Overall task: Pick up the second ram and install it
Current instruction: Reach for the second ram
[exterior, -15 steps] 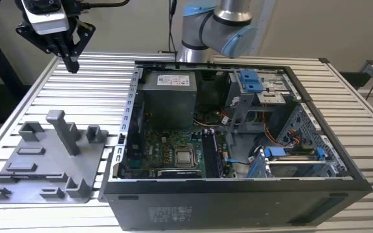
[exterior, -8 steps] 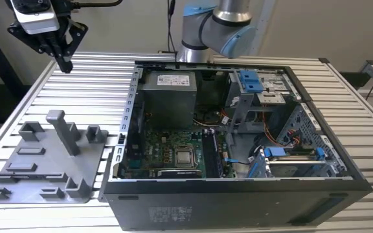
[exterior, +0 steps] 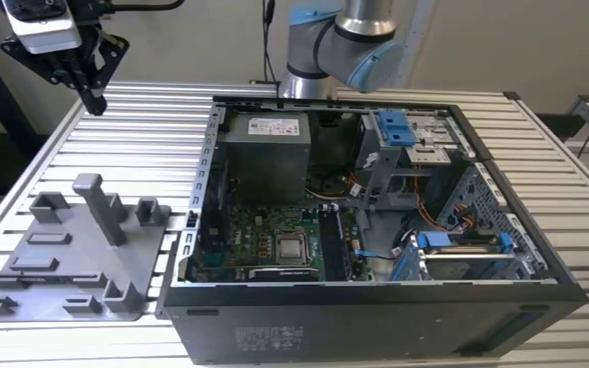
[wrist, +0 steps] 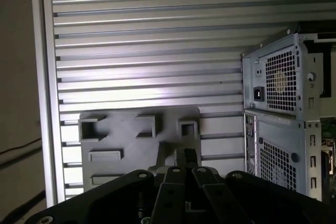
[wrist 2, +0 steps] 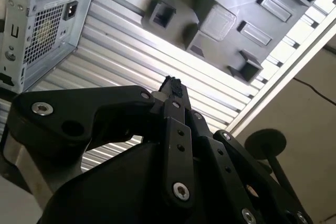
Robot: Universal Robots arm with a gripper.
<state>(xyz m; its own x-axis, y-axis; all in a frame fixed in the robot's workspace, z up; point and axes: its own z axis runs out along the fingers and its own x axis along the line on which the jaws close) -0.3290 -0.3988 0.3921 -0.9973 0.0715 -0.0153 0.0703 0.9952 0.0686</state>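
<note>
Because the fingers hang pointing down and lie one behind the other in the exterior view, I lean on both wrist views to judge the gripper: its black, bolted links run together until the tips meet, closed on nothing I can see. It hangs high above the far corner of the slatted aluminium table, on the exterior view's left, well apart from everything else. A thin dark strip standing on edge in a slot near the front end of the grey plastic fixture is what I take to be the second ram; only its top edge shows, so I cannot make out chips or board colour. That matte, moulded fixture carries blocky pockets and one tall upright post, and it sits just beside the open computer case, a black sheet-metal box lying on its side. Inside, the green motherboard is partly shaded by the case wall, and I cannot tell whether a stick already sits in the dark slots beside the processor. A grey power supply bears a white label whose print I cannot read. Blue plastic clips sit on the drive bays. The link above the arm's own base joint is cut off by the frame's upper edge.
</note>
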